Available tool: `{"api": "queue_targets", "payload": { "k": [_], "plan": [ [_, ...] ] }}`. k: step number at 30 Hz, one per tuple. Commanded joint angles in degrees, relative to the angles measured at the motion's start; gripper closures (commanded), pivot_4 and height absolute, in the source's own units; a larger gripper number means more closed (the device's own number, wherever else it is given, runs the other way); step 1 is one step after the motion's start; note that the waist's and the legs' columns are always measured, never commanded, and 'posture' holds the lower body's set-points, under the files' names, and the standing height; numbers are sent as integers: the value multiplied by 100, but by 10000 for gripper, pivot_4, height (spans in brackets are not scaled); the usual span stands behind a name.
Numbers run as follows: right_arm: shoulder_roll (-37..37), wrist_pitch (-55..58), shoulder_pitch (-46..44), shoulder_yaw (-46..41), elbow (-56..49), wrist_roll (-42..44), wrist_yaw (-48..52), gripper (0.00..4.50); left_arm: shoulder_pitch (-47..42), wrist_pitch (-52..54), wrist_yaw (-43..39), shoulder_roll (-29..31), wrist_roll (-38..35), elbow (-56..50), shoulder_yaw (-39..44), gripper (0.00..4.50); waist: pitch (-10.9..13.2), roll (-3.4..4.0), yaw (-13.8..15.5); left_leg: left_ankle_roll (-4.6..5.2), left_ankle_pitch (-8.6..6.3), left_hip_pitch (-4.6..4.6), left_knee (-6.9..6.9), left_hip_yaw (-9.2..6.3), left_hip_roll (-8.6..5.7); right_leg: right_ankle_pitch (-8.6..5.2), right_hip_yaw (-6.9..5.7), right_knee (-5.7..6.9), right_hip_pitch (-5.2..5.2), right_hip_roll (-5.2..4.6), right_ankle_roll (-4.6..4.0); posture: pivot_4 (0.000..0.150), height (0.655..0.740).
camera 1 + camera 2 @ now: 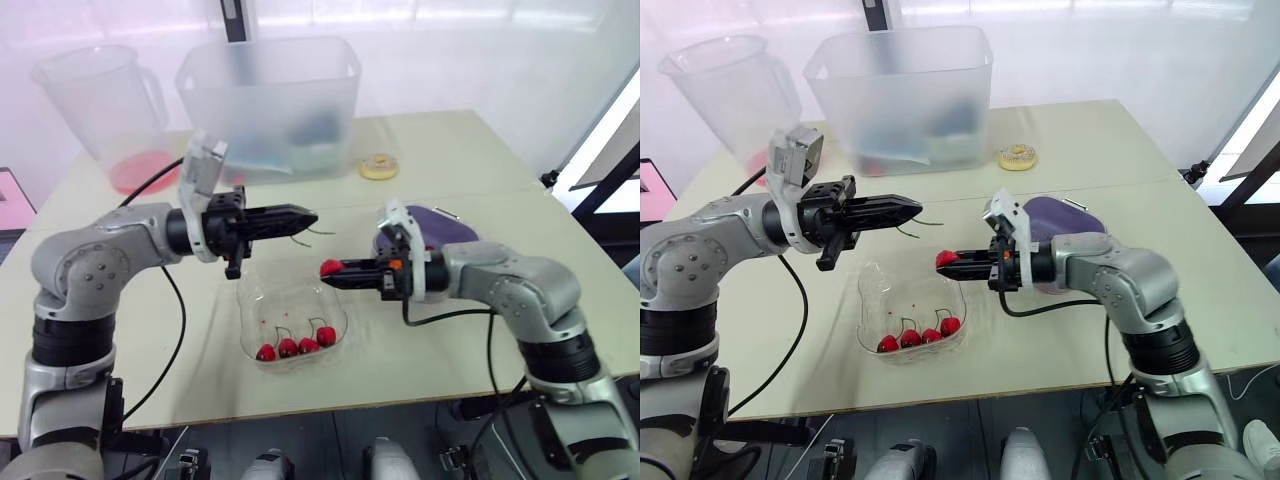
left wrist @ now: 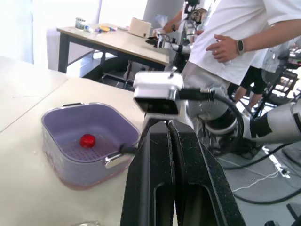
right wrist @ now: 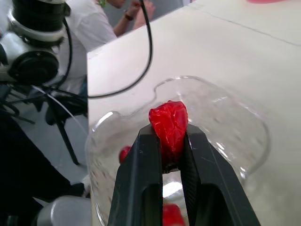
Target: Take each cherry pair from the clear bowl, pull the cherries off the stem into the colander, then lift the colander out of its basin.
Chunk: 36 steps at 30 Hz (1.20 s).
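Both arms reach flat toward each other above the clear bowl (image 1: 246,312). The right gripper (image 1: 338,268) pinches a red cherry (image 3: 168,122); the left gripper (image 1: 305,219) squeezes the stem (image 1: 322,232), which points sideways at it

Both arms reach inward, left claw (image 1: 308,217) pressed closed, right claw (image 1: 333,268) clamped on a cherry (image 3: 168,125)

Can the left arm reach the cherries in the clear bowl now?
Probably yes: the left end effector hangs close above the open clear bowl with nothing between, but it is shut on a stem.
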Motion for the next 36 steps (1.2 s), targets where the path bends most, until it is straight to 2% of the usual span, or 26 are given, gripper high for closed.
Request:
{"api": "queue_targets", "payload": {
  "k": [1, 4, 8, 15, 18, 22, 24, 30, 36],
  "plan": [
    [-1206, -591, -590, -134, 572, -753, 656, 41976, 78, -91, 118, 73, -153, -242, 316, 45000, 0, 0, 61, 0, 0, 0, 0, 5, -2, 0, 0, -2, 0, -1, 0, 1500, 7400],
    [-1791, -1694, -1024, 470, 2004, -1927, 1056, 41976, 249, -94, 245, 17, -213, -360, 391, 45000, 0, -2, 109, 0, 0, 2, 1, 20, -8, 0, -1, -8, 5, 2, 0, 1500, 7400],
    [-1570, -2564, -1455, 1023, 3202, -2850, 1371, 41976, 396, -124, 408, -30, -250, -444, 443, 45000, 0, -2, 75, 0, 0, 4, -1, 26, 0, 0, 0, -5, 3, 6, 0, 1500, 7400],
    [-1025, -2921, -1617, 1423, 3773, -3492, 1823, 41976, 480, -176, 630, -185, -266, -596, 400, 45000, 1, -3, 19, 0, 0, -1, -5, 27, 2, 0, 1, -3, -2, 4, 0, 1500, 7400],
    [-943, -2978, -1686, 1359, 3885, -3613, 1898, 29575, 503, -179, 683, -180, -283, -615, 405, 45000, 1, -3, 47, 0, 0, -1, -2, 23, 1, 0, 0, -6, -1, 3, 0, 1500, 7400],
    [-958, -3089, -1772, 1246, 3827, -3693, 2016, 9368, 581, -212, 660, -144, -287, -630, 403, 45000, 1, -3, 55, 0, 0, -1, -2, 23, 0, 0, 0, -6, -2, 3, 0, 1500, 7400],
    [-973, -3026, -1851, 1078, 3628, -3576, 2085, 630, 610, -264, 590, -108, -208, -632, 360, 45000, 1, -3, 56, 0, 0, -1, -2, 23, 0, 0, 0, -6, -2, 3, 0, 1500, 7400],
    [-1399, -2568, -1914, 590, 2486, -2886, 2971, 630, 559, -289, 491, -71, -190, -562, 319, 45000, 1, -2, 96, 0, 0, -1, -4, 23, 0, 0, 0, -7, -3, 3, 0, 1500, 7400],
    [-1428, -1043, -1956, -31, 1182, -1417, 3324, 630, 576, -275, 573, 150, -99, -291, 553, 45000, 1, -2, 108, 0, 0, 0, -2, 22, 2, 0, -1, -7, -2, 6, 0, 1500, 7400]
  ]
}}
